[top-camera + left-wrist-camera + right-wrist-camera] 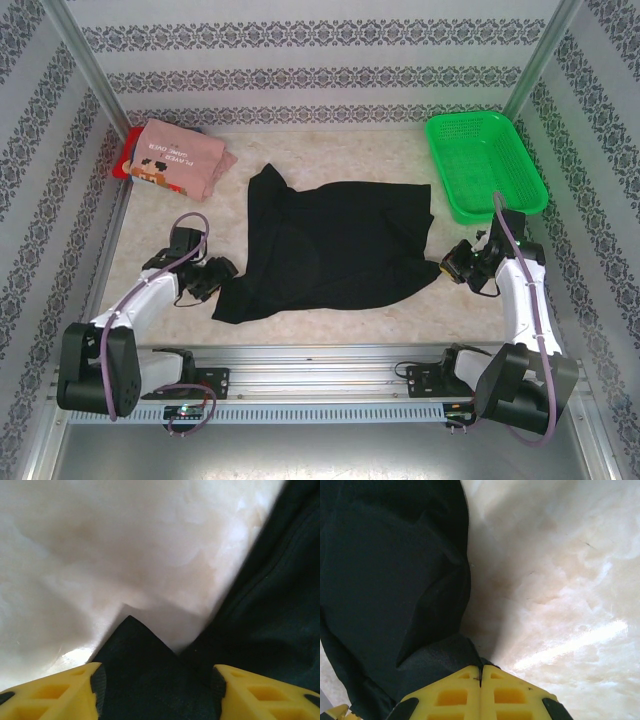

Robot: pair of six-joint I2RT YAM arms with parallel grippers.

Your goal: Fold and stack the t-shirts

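The black t-shirt lies spread out, a little rumpled, on the middle of the table. At its near left corner, my left gripper is open. A pointed corner of the black cloth lies between its yellow fingers. My right gripper is shut on the black t-shirt's near right corner. A fold of the black cloth is pinched between its closed yellow fingertips. A folded pink t-shirt with white lettering lies at the back left, on top of a red t-shirt.
A green mesh basket stands at the back right, just beyond the right arm. Patterned walls enclose the table on three sides. Bare marbled tabletop lies between the black shirt and the metal rail at the near edge.
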